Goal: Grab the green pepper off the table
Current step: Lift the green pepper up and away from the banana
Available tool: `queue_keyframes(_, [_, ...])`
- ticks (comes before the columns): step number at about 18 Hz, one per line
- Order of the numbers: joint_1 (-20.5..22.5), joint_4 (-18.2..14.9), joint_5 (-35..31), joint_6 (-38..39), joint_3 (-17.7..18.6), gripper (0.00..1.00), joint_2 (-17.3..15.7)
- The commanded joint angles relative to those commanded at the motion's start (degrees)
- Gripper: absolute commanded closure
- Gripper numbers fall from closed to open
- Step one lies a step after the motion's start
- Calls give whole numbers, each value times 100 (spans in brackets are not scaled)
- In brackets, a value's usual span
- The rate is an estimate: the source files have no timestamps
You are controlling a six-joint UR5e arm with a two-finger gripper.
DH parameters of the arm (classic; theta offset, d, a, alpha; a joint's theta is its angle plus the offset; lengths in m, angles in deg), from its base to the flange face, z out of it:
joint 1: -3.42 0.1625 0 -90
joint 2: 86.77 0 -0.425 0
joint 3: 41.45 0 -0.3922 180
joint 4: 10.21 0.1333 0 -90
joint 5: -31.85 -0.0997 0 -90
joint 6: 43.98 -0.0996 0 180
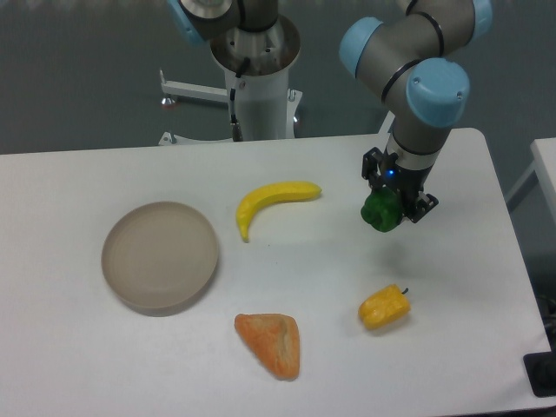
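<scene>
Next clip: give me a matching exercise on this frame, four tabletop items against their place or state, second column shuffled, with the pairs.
Column one:
1. green pepper
2. banana
3. yellow pepper
4. plate

Column two:
A. on the left part of the table, nothing on it
B. held in the gripper
C. lying near the middle, behind the orange bread piece
D. near the front right, dark stem pointing right

Pairs: 1-B, 2-C, 3-D, 4-A
</scene>
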Motion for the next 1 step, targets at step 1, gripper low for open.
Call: queue_keyframes(1, [0, 0, 0, 0, 0, 77, 0])
